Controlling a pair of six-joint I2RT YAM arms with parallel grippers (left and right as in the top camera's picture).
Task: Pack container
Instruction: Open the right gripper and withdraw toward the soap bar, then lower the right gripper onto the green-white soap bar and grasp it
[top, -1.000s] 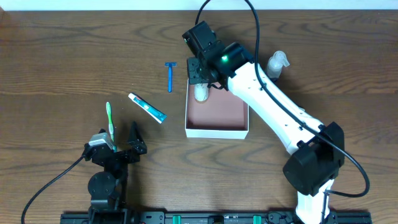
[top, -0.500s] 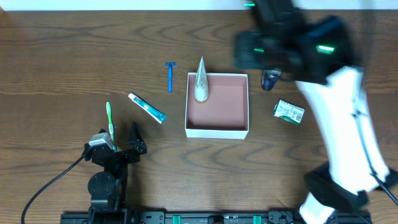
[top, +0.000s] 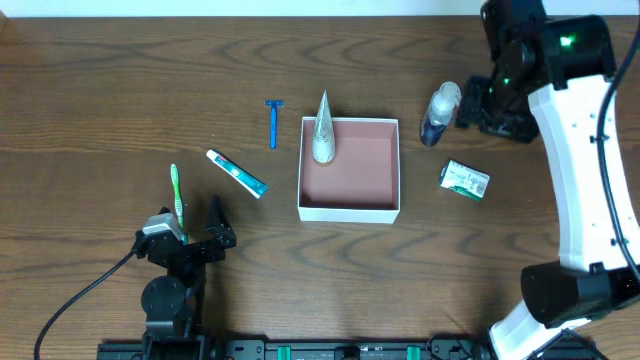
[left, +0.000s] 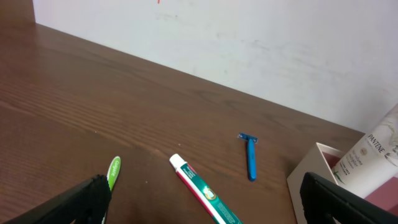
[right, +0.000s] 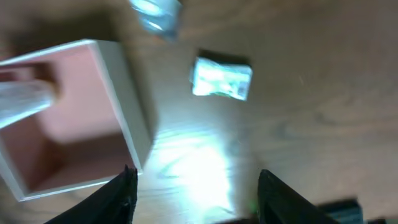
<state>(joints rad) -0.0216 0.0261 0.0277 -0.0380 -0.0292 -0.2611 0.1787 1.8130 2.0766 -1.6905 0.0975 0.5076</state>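
Note:
The container (top: 349, 212), a square white-walled box with a pinkish floor, sits mid-table. A white Pantene tube (top: 321, 128) leans in its back left corner. My right gripper (top: 480, 108) hovers to the right of the container, beside a spray bottle (top: 439, 112), open and holding nothing. The blurred right wrist view shows the container's wall (right: 127, 112), a green-white packet (right: 222, 79) and bare wood between the open right gripper (right: 196, 199). My left gripper (top: 190, 235) rests open at the front left. In its wrist view the left gripper (left: 202, 208) frames a toothpaste tube (left: 202, 193).
A blue razor (top: 273, 122) lies left of the container, the toothpaste tube (top: 237, 172) nearer the front, and a green toothbrush (top: 177, 198) by my left gripper. The green-white packet (top: 465, 179) lies right of the container, in front of the spray bottle.
My right arm swung from the container's back left corner to the right side of the table, leaving the white tube in the container. The left arm stayed still.

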